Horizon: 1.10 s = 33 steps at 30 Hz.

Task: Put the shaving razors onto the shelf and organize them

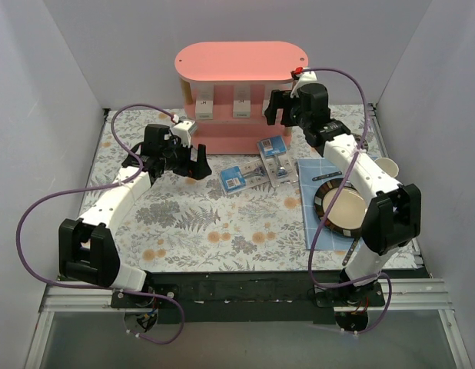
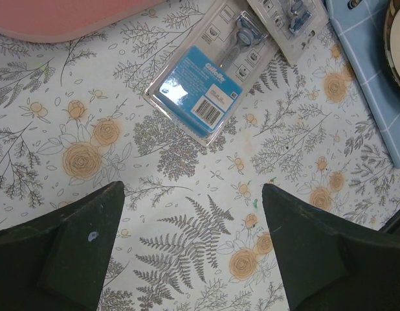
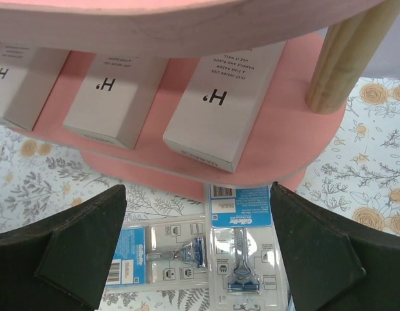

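Observation:
The pink oval shelf [image 1: 241,63] stands at the back of the table. Three white razor boxes [image 3: 222,103] stand side by side on its middle tier; two show in the top view [image 1: 242,103]. Two blister packs with blue cards lie flat on the floral cloth in front of the shelf: one to the left [image 1: 239,177] [image 2: 206,71] [image 3: 162,254] and one to the right [image 1: 274,159] [image 3: 242,249]. My left gripper [image 1: 178,159] [image 2: 190,249] is open and empty, above the cloth left of the packs. My right gripper [image 1: 284,109] [image 3: 197,249] is open and empty, by the shelf's right end above the packs.
A blue checked cloth [image 1: 318,192] lies at the right with a round bowl [image 1: 341,207] on it. A white cup [image 1: 385,166] stands at the far right. Grey walls close in the left, back and right sides.

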{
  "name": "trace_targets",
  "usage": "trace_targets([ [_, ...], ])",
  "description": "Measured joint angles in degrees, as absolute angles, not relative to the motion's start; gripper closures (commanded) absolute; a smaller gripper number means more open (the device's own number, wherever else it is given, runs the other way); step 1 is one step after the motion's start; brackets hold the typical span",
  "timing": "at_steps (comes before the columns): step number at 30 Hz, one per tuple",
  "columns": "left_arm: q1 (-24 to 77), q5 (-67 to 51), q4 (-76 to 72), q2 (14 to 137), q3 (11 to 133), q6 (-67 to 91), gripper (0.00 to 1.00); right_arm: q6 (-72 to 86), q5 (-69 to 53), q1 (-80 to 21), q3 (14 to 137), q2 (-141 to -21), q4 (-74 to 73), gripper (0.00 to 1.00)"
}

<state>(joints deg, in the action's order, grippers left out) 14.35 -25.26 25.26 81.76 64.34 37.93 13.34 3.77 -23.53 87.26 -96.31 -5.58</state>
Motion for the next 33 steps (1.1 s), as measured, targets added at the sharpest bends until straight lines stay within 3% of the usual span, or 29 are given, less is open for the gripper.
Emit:
trace_targets([
  [14, 14.2, -24.9, 25.1, 79.6, 61.9, 37.9, 0.13, 13.4, 10.2, -26.8, 91.9, -101.7, -5.0, 0.02],
  [23, 13.0, -24.9, 24.8, 78.4, 61.4, 38.4, 0.13, 14.3, 13.8, -27.0, 95.2, -107.5, -5.7, 0.13],
  [33, 12.4, -24.9, 24.6, 78.4, 61.4, 39.3, 0.13, 15.2, 16.3, -27.1, 96.4, -108.4, -6.2, 0.32],
])
